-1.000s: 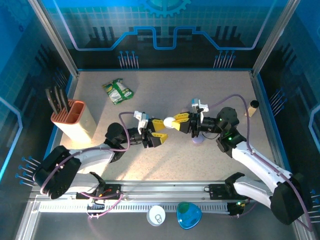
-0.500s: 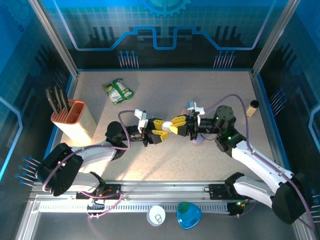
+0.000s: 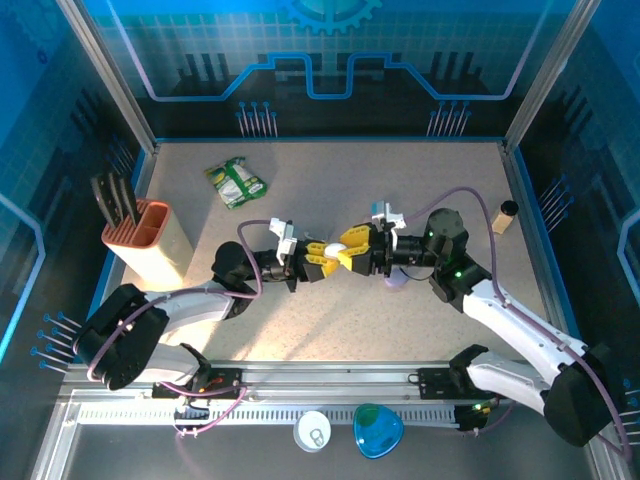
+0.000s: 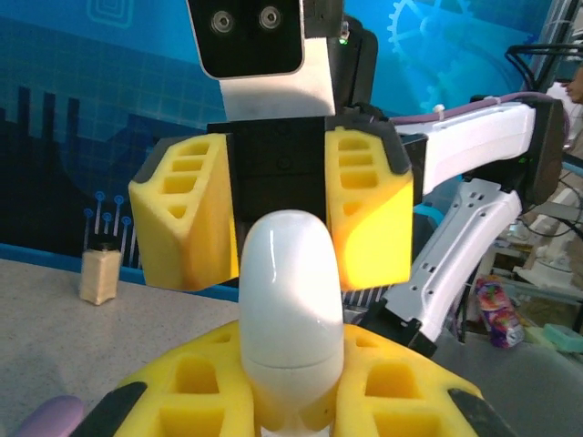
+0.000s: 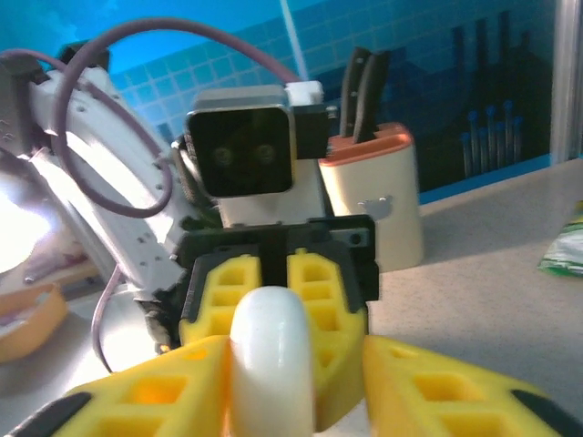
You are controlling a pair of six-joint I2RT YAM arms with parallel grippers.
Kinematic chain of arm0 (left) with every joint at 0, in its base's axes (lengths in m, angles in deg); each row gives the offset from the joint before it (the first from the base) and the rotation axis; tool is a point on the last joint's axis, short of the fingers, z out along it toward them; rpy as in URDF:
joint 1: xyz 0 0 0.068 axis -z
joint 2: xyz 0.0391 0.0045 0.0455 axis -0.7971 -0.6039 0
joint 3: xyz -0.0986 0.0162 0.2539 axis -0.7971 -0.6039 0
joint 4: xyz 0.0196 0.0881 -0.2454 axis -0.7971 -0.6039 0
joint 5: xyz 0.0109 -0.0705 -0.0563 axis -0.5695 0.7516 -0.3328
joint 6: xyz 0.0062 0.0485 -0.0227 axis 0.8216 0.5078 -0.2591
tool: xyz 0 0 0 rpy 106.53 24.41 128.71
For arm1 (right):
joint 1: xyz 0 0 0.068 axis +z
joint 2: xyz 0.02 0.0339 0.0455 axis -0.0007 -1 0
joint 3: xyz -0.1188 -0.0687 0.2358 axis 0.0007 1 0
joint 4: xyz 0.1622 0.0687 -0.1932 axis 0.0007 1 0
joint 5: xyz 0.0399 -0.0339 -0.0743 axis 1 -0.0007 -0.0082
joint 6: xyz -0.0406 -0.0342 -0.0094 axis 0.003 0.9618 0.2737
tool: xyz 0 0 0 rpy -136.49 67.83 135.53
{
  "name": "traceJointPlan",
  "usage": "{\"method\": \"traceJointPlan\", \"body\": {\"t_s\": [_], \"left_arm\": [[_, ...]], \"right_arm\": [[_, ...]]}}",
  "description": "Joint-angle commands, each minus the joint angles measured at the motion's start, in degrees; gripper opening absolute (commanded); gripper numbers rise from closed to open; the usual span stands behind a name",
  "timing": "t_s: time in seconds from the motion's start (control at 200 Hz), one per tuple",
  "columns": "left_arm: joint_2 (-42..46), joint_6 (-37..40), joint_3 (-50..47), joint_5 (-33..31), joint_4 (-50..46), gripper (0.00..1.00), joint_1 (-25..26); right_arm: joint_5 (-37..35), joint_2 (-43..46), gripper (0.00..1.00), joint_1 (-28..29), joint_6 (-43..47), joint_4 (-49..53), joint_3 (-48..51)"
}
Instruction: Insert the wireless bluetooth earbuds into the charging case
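A smooth white pebble-shaped charging case (image 3: 349, 240) hangs above the table's middle, between the two grippers that meet tip to tip. My left gripper (image 3: 337, 251) is shut on it; in the left wrist view its yellow fingers (image 4: 191, 401) clamp the case's (image 4: 291, 300) lower end. My right gripper (image 3: 356, 247) stands open around the other end, its jaws parted, with a gap showing beside the case (image 5: 269, 355) in the right wrist view. The case's lid looks closed. The earbuds are out of view.
A lavender pebble-like object (image 3: 396, 281) lies on the table under the right gripper. An orange knife block (image 3: 150, 240) stands at the left, a green packet (image 3: 236, 182) at the back left, and a small bottle (image 3: 505, 215) at the right edge.
The left gripper has closed onto the white case. The right gripper, shut on the case before, has parted its jaws. Both grippers have stayed almost where they were.
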Motion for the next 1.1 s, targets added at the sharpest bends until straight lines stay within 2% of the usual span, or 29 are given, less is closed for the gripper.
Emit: {"method": "traceJointPlan", "body": {"t_s": [0.0, 0.125, 0.275, 0.4, 0.55, 0.685, 0.77, 0.885, 1.096], "left_arm": [[0.19, 5.83, 0.64, 1.96, 0.86, 0.04, 0.56], [1.04, 10.68, 0.25, 1.25, -4.15, 0.05, 0.56], [1.25, 12.62, -1.36, -0.14, -4.84, 0.06, -0.86], [1.44, 12.33, -3.42, -0.7, -4.13, 0.06, -4.4], [2.24, 11.51, -7.11, -1.48, -1.14, 0.06, -9.02], [2.95, 10.7, -10.19, -3.0, 2.24, 0.06, -10.95], [4.41, 12.37, -12.19, -5.78, 2.38, 0.06, -11.03], [7.1, 14.03, -14.32, -8.28, 2.3, 0.06, -11.02], [10.11, 14.18, -15.45, -7.43, 1.3, 0.07, -11.12]], "right_arm": [[-13.06, 0.27, 0.51, 1.2, 2.95, 9.57, -4.25], [-18.32, 0.49, 0.57, 1.95, 2.9, 12.1, -5.62], [-18.46, 1.23, 0.61, 2.14, 2.87, 11.51, -5.94], [-19.92, 3.04, 0.67, 1.83, 1.39, 8.64, -4.47], [-26.3, 1.41, 0.7, -1.11, -2.56, 10.94, -4.81], [-32.72, -7.1, 0.7, -2.16, -1.73, 21.44, -9.96], [-36.18, -14.88, 0.7, -2.06, -1.38, 29.78, -17.16], [-36.02, -25.91, 0.68, -1.34, -1.48, 36.29, -25.02], [-36.61, -44.51, 0.67, 2.8, -0.52, 43.44, -38.88]]}}
